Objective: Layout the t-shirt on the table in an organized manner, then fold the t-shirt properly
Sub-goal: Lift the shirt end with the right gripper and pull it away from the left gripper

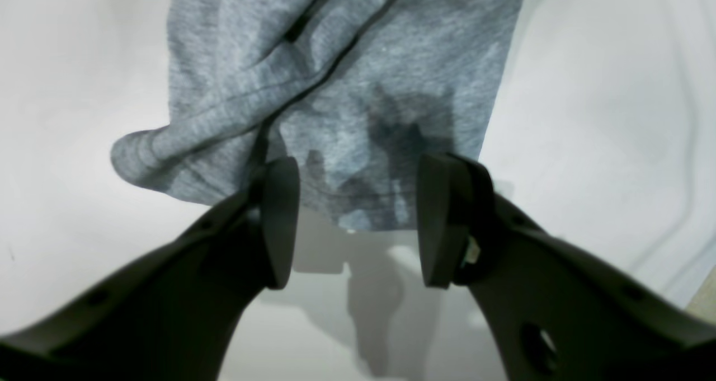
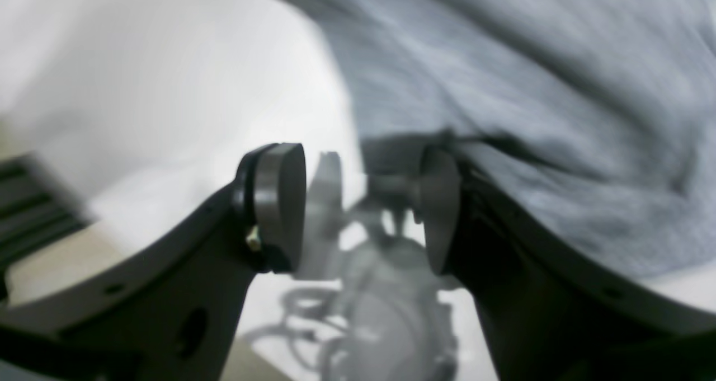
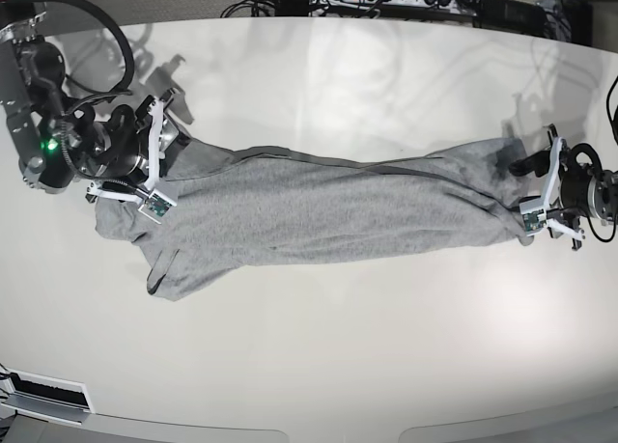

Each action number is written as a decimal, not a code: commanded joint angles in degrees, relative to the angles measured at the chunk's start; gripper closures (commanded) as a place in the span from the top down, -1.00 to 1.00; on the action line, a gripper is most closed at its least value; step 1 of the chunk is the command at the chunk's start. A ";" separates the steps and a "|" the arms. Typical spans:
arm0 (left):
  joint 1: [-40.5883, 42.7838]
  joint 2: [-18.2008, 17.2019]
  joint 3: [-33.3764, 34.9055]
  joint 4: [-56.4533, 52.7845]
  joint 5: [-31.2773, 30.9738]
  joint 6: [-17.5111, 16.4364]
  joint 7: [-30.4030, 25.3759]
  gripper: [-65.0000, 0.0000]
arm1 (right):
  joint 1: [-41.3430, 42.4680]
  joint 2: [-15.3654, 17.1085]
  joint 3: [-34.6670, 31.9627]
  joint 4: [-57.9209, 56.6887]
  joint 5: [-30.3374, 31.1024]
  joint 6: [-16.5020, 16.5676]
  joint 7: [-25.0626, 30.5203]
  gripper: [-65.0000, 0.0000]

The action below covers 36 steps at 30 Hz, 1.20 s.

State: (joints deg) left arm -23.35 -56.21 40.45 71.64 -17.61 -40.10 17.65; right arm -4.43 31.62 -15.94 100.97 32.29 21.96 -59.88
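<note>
The t-shirt (image 3: pixel 319 211) is heather grey, mottled light and dark, with a darker line of trim running along one edge. It lies on a glossy off-white tabletop (image 3: pixel 386 346). The fingers (image 1: pixel 279 219) are matte black, and a small green light (image 3: pixel 50 146) glows on one arm.

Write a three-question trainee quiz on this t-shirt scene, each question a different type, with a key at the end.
1. True or false: the t-shirt lies spread flat with both sleeves laid out.
2. Multiple choice: the left gripper is A) shut on the cloth, B) open with the shirt's edge just beyond its pads, C) out of view.
3. Fill in: the shirt lies stretched in a long, twisted band between the two ____ on the table.

Key
1. False: it is bunched and twisted lengthwise.
2. B.
3. Grippers: the right gripper also stands open, at the shirt's other end.
</note>
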 commanded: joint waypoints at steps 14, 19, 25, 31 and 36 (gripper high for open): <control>-1.11 -1.27 -0.81 0.46 -0.96 0.10 -0.63 0.05 | -2.86 -8.07 0.59 -1.84 -14.19 -8.31 8.48 0.16; -1.11 -1.25 -0.81 0.46 -1.16 0.10 -0.66 0.05 | -2.84 -8.11 0.59 -1.84 -16.50 -10.08 10.12 -0.56; -1.11 -1.27 -0.81 0.46 -1.79 0.10 -0.63 0.05 | -2.21 -7.96 0.63 -1.05 -16.74 -2.86 9.66 -1.00; -1.11 -1.27 -0.81 0.46 -1.81 0.10 -0.66 0.05 | -2.38 -7.58 0.63 10.62 -16.68 3.19 0.26 -1.00; -1.14 -1.27 -0.81 0.46 -1.84 0.10 1.40 0.05 | -4.55 -3.67 0.63 18.69 -11.61 10.88 -1.70 -1.00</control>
State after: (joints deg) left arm -23.35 -56.21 40.45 71.64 -19.00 -40.12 19.77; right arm -9.56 27.40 -15.70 118.74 21.04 33.34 -62.17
